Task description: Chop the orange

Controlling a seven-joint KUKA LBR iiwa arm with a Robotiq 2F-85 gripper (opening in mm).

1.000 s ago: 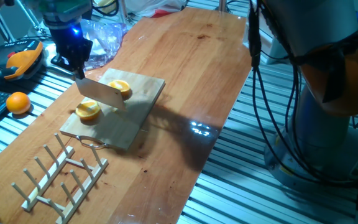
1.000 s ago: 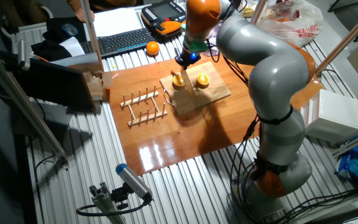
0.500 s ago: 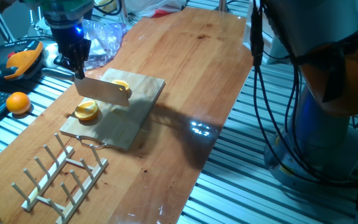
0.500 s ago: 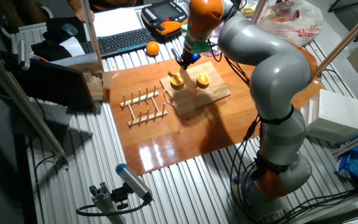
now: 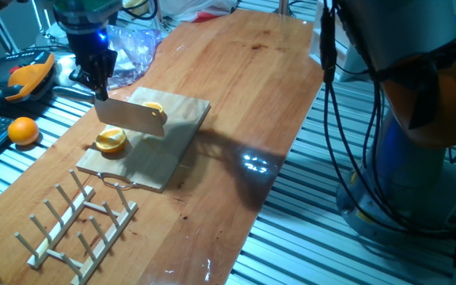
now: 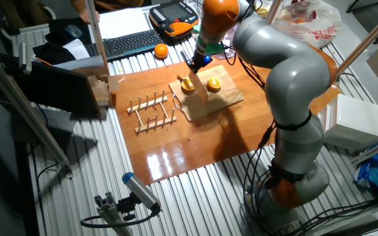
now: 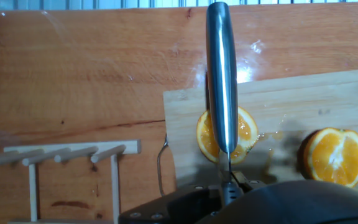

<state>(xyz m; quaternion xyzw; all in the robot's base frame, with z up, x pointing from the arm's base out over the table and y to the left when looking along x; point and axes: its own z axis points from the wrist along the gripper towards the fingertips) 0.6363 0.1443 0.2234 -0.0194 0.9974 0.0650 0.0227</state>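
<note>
Steel is seen at the gripper (image 5: 98,85): a broad-bladed knife (image 5: 131,119) is clamped between the fingers by its handle end, the blade held level and clear above the cutting board (image 5: 176,131). In the hand view the knife's handle (image 7: 221,81) runs straight away from the gripper, and the jaws are closed tight on it at the lower edge of the frame.

The orange lies in two halves on the board, cut faces up. One half (image 7: 227,134) is partly hidden by the knife's handle in the hand view; the other half (image 7: 332,155) lies off to one side of the blade, well apart from the first, with wet juice marks on the wood between them. In one fixed view the nearer half (image 5: 112,141) is seen below the blade's leading edge and the farther half (image 5: 153,108) behind it.

The board rests on the wooden tabletop (image 5: 244,79). A wooden peg rack (image 5: 74,222) stands just beyond the board's handle end, on the opposite side of the gripper from the open tabletop. A second whole orange fruit (image 5: 23,130) sits off the tabletop on the slatted metal surface. Bare wood extends widely past the board's far long edge.
</note>
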